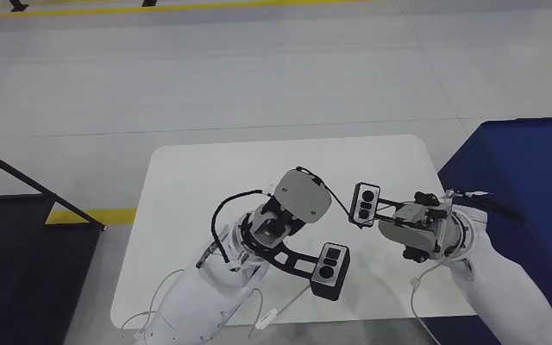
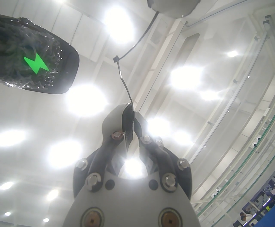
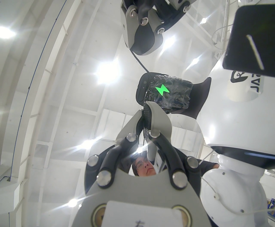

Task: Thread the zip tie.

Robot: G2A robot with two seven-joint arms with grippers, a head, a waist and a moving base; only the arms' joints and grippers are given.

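A thin black zip tie (image 1: pixel 332 194) stretches in the air between both arms above the white table (image 1: pixel 190 198). My left gripper (image 2: pixel 132 110) is shut on one end of the strap (image 2: pixel 125 85). The small square head (image 2: pixel 116 58) sits a short way along from it, and the strap runs on toward the right gripper (image 2: pixel 171 8). In the right wrist view my right gripper (image 3: pixel 146 110) is shut on the other end. The strap (image 3: pixel 138 59) leads from there to the left gripper (image 3: pixel 137 50). In the top view the left gripper (image 1: pixel 299 177) and right gripper (image 1: pixel 398 226) both point upward.
A dark blue block (image 1: pixel 509 172) stands just off the table's right edge, close to the right arm. A black platform with a rail (image 1: pixel 43 250) lies left of the table. Loose cables hang off the left arm near the table's front edge (image 1: pixel 259 323).
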